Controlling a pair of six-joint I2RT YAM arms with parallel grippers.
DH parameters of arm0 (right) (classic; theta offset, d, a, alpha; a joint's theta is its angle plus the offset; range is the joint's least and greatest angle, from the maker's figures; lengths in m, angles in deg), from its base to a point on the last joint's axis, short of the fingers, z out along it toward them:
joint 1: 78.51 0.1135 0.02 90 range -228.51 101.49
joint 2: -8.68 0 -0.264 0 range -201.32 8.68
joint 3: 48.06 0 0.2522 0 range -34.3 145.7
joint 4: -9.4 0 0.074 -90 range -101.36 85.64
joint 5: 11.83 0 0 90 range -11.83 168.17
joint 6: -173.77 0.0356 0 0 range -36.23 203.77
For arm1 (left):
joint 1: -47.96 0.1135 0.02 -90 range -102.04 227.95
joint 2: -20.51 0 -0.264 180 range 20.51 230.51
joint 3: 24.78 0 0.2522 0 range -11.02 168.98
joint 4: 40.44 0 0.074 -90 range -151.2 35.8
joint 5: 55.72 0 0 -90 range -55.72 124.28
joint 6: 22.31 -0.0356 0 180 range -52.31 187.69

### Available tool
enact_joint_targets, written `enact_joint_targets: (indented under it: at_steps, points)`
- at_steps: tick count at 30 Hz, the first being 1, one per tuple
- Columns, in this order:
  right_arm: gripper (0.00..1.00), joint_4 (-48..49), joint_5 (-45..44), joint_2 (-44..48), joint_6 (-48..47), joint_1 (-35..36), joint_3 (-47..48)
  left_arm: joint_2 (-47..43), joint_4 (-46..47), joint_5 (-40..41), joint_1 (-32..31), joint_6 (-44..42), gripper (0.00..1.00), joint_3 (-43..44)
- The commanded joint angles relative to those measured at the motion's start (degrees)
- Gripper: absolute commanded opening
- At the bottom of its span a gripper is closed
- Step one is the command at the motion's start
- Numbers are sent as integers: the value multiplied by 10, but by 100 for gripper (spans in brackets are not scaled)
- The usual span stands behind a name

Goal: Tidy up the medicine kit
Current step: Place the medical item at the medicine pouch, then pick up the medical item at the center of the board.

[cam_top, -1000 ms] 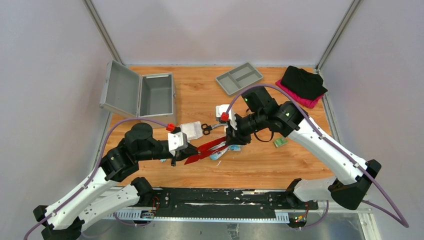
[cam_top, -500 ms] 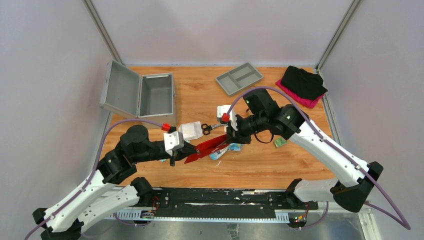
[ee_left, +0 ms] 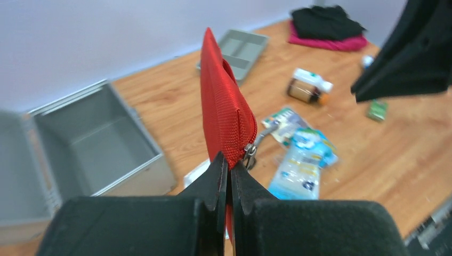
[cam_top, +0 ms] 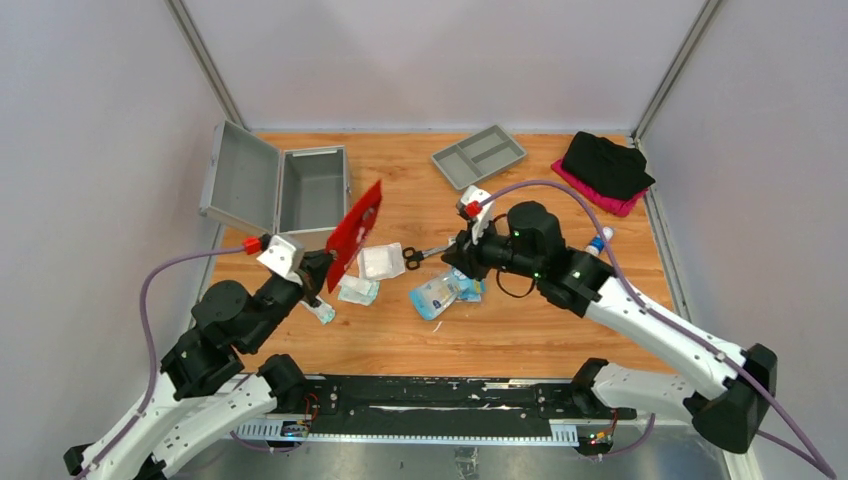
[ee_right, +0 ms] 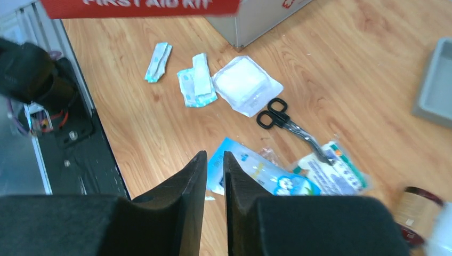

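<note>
The medicine kit (cam_top: 315, 190) is a silver-grey metal case standing open at the back left, lid swung left; it also shows in the left wrist view (ee_left: 90, 141). My left gripper (cam_top: 322, 265) (ee_left: 229, 162) is shut on the lower edge of the red "FIRST AID KIT" pouch (cam_top: 355, 232) (ee_left: 224, 112), held upright in the air near the case's front right corner. My right gripper (cam_top: 455, 252) (ee_right: 214, 156) hovers over the loose supplies, jaws narrowly apart with nothing between them. On the table lie black scissors (cam_top: 420, 256) (ee_right: 282, 121), a white gauze packet (cam_top: 381, 261) and a blue packet (cam_top: 436, 294).
A grey compartment tray (cam_top: 479, 155) sits at the back centre. A black cloth on a pink one (cam_top: 605, 165) lies at the back right. A small bottle (cam_top: 598, 240) lies behind the right arm. Small wipe sachets (cam_top: 357, 290) lie near the left gripper.
The right gripper has let go of the red pouch. The left arm has lifted the pouch up and left toward the case. Packets beneath it now show.
</note>
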Motion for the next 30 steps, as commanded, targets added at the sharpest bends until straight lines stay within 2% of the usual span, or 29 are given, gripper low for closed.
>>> enact_joint_targets:
  at_steps: [1, 3, 6, 11, 15, 21, 30]
  points:
    - [21, 142, -71, -69, 153, 30, -29, -34, -18, 175, 4, 27, 0, 5]
    - [21, 172, -97, -117, 195, 61, -20, -48, -25, 193, 4, 23, 0, 14]
    - [26, 200, -131, -205, 280, 104, 10, -58, -43, 217, 4, 21, 0, 34]
    - [30, 242, -121, -361, 447, 130, 64, -57, -79, 282, 4, 27, 0, 72]
    - [37, 310, -112, -475, 543, 156, 108, -50, -104, 297, 4, 22, 0, 106]
    - [46, 322, -98, -609, 609, 184, 206, -55, -126, 290, 4, 17, 0, 136]
    - [49, 284, -134, -663, 615, 187, 246, -57, -131, 281, 4, 18, 0, 136]
